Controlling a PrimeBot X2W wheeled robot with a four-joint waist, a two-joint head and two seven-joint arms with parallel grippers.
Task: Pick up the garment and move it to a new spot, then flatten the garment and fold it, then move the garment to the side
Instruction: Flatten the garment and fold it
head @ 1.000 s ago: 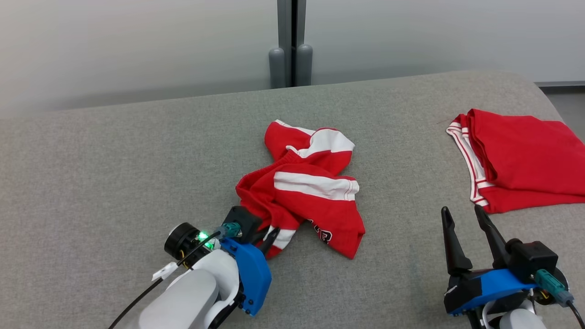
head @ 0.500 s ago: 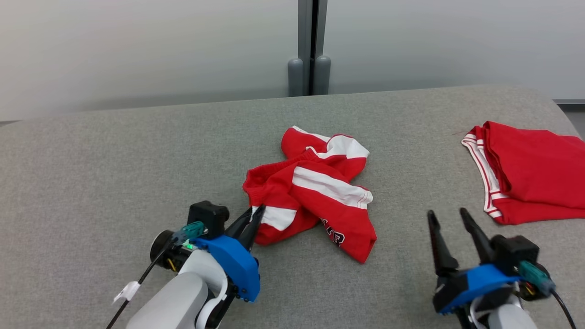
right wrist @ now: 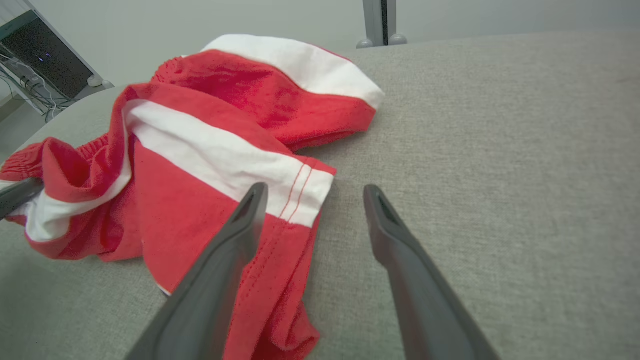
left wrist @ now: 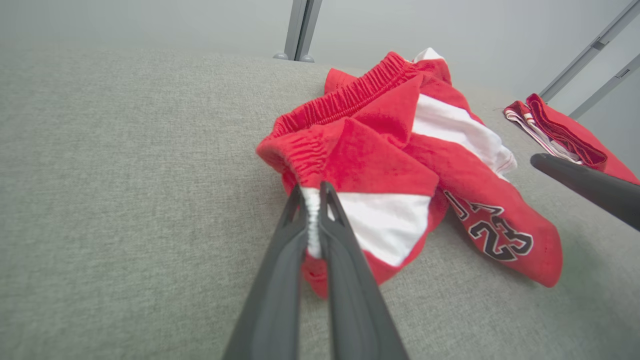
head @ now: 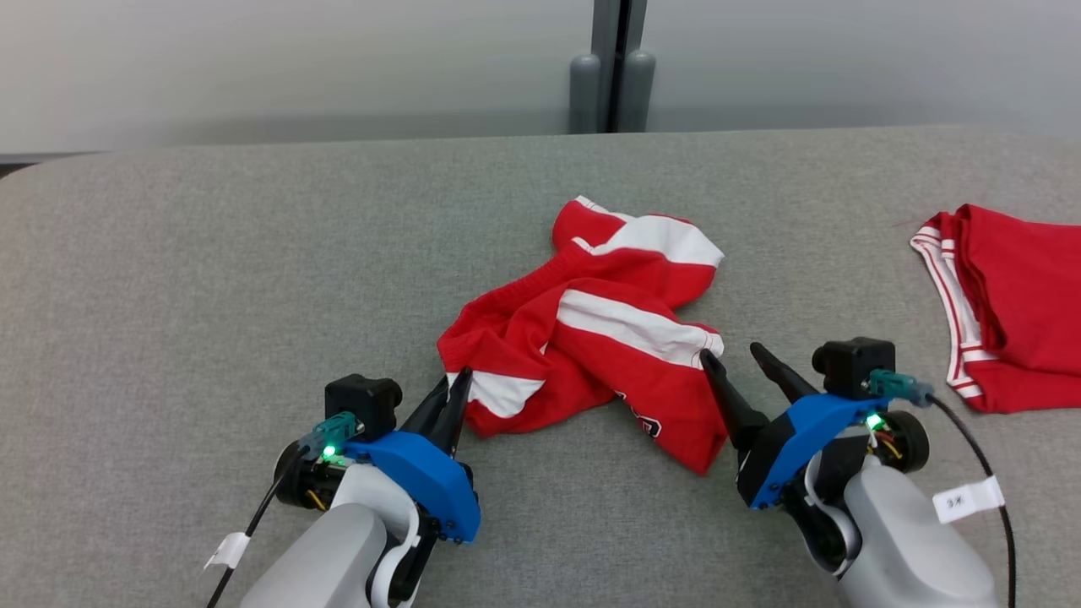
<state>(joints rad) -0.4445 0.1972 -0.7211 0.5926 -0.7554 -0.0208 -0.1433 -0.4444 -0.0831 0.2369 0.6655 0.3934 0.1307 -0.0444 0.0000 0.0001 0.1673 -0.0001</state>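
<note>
The garment (head: 608,338) is a crumpled pair of red shorts with white stripes and a number print, lying mid-table on grey fabric. My left gripper (head: 452,390) is shut on its near-left white edge; the left wrist view shows the garment (left wrist: 400,150) with white cloth pinched between that gripper's (left wrist: 312,192) two fingers. My right gripper (head: 730,355) stands open at the garment's right edge. In the right wrist view the garment (right wrist: 200,150) lies to the left, and the right gripper (right wrist: 312,192) has its left finger over the striped hem and its right finger over bare fabric.
A second red garment (head: 1013,312) with white trim lies folded at the table's right edge, also seen as a red folded cloth (left wrist: 560,135). The grey padded table (head: 211,279) has bare room to the left. A grey post (head: 612,76) stands behind the far edge.
The head camera has shifted. My left gripper stays shut on the garment's edge. My right arm has moved forward and left, bringing its open fingers up to the garment's right edge.
</note>
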